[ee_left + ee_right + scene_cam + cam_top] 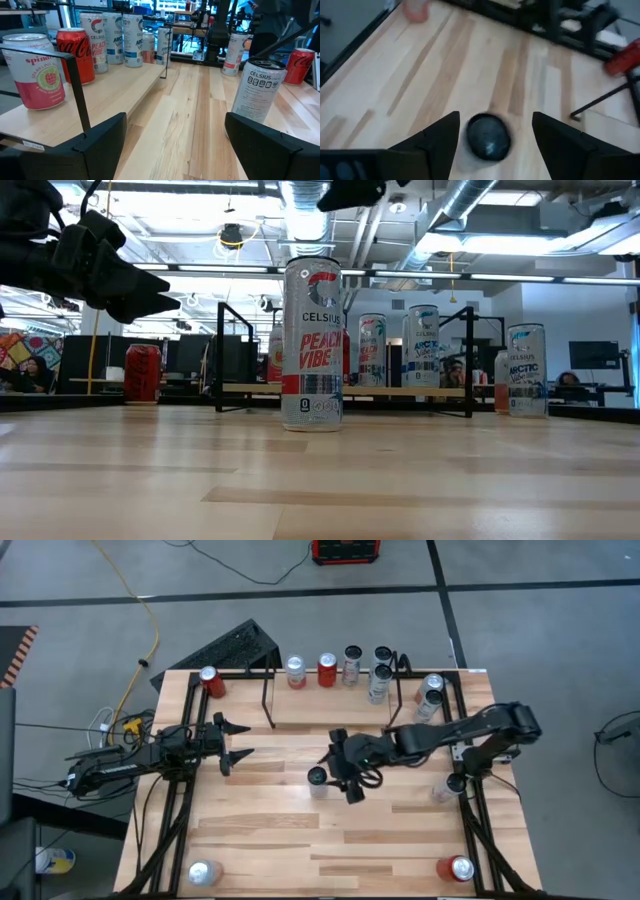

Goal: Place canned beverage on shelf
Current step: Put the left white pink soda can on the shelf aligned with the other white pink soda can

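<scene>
Cans crowded the shelf (300, 698) at the upper middle of the overhead frame, while one Celsius can (318, 780) stood upright alone on the table (300, 850) near the frame's centre. The right gripper (338, 772) hung just above that can, fingers spread to either side of its dark lid and not touching it. The left gripper (238, 740) waited at the left-middle of the frame, well apart from the can, its fingers also spread and holding nothing. Two more cans stood near the table's lower corners.
</scene>
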`<state>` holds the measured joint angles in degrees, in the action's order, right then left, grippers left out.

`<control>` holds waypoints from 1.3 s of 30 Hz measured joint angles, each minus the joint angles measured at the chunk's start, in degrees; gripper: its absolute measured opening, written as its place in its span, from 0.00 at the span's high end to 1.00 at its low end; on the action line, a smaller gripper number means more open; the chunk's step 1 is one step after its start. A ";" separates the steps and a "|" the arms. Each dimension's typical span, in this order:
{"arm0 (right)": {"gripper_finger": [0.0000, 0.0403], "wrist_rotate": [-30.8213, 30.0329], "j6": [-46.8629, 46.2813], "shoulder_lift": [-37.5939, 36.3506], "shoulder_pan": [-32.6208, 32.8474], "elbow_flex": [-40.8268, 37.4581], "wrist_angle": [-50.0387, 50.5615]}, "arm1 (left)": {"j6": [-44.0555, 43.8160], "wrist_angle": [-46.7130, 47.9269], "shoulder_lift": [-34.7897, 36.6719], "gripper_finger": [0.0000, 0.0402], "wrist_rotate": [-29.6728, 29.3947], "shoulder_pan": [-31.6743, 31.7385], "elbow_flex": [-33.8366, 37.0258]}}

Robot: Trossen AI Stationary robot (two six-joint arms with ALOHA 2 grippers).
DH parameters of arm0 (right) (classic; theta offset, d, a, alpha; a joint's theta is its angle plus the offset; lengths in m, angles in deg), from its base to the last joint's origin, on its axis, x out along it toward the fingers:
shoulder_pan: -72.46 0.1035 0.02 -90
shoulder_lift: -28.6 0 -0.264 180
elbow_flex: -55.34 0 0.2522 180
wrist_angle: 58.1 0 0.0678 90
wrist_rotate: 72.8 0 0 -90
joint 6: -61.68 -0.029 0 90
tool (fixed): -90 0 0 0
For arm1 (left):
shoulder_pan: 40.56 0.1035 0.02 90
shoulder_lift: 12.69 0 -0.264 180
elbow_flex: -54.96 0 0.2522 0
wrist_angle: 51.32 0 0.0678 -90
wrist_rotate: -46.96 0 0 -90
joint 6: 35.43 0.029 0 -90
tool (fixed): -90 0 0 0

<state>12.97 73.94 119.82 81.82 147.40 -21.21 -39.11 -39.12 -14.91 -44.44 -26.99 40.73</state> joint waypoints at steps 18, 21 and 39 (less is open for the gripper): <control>0.11 5.76 4.78 13.49 -3.09 15.45 11.54 | 0.00 0.01 -0.02 0.20 -0.02 -0.01 0.02; 0.10 5.88 4.77 13.45 -3.43 15.43 12.61 | 0.00 0.04 0.00 0.20 -0.02 -0.01 0.02; 0.11 10.63 1.53 14.15 -5.75 12.44 14.74 | 0.00 0.02 0.00 0.20 -0.02 0.00 0.02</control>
<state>23.60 75.47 133.97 76.07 159.84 -6.47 -39.11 -39.10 -14.91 -44.45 -26.99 40.75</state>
